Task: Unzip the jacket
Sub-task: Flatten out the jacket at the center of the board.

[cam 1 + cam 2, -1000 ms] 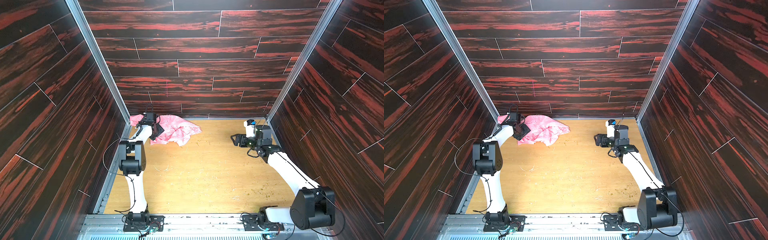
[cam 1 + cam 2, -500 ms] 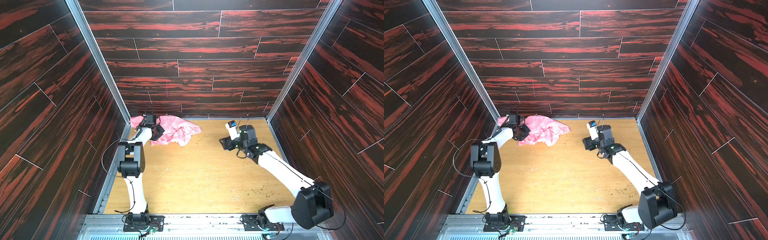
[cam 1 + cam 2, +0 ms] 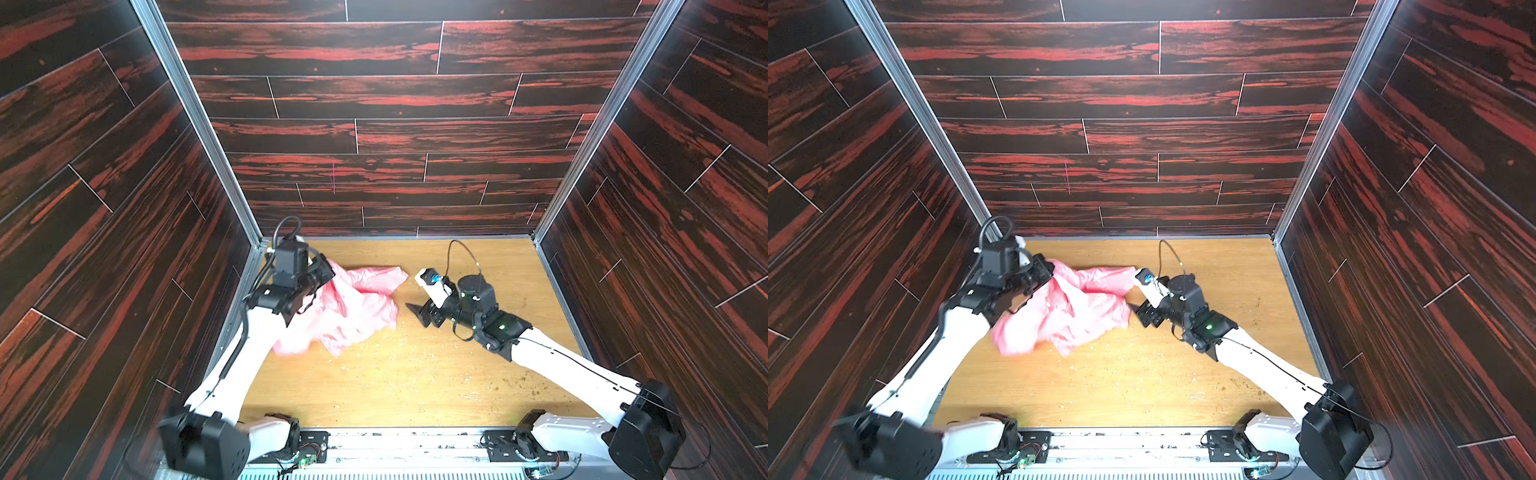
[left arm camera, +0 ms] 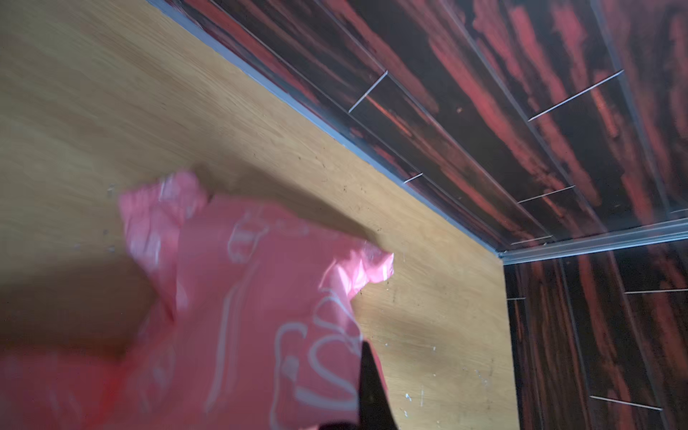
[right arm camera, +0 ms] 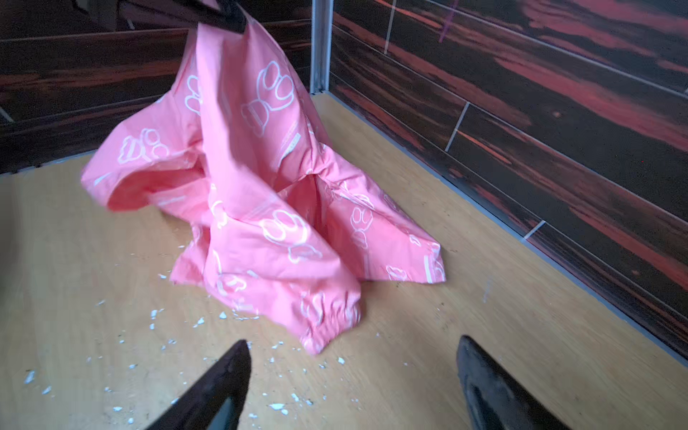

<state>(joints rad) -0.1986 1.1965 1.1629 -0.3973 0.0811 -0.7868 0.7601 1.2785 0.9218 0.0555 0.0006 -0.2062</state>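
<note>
The pink jacket (image 3: 353, 307) (image 3: 1075, 307) with white bear outlines hangs crumpled from my left gripper (image 3: 326, 270) (image 3: 1048, 270), which is shut on a fold of it near the back left corner. In the left wrist view the fabric (image 4: 260, 316) covers the jaws, and one dark finger (image 4: 368, 372) shows. The lower part of the jacket (image 5: 260, 193) drapes onto the wooden table. My right gripper (image 3: 417, 313) (image 3: 1139, 314) (image 5: 353, 344) stands open just right of the jacket's cuff, holding nothing. The zipper is hidden in the folds.
Dark red wood-panel walls (image 3: 374, 137) close in the table at the back and both sides, with metal corner posts (image 3: 199, 124). White crumbs (image 5: 156, 316) lie scattered on the tabletop (image 3: 415, 374) in front of the jacket. A metal rail (image 3: 395, 449) runs along the front edge.
My left gripper has shut on the jacket and lifted it away from the back corner, stretching the fabric up. My right arm has swung left, close to the jacket.
</note>
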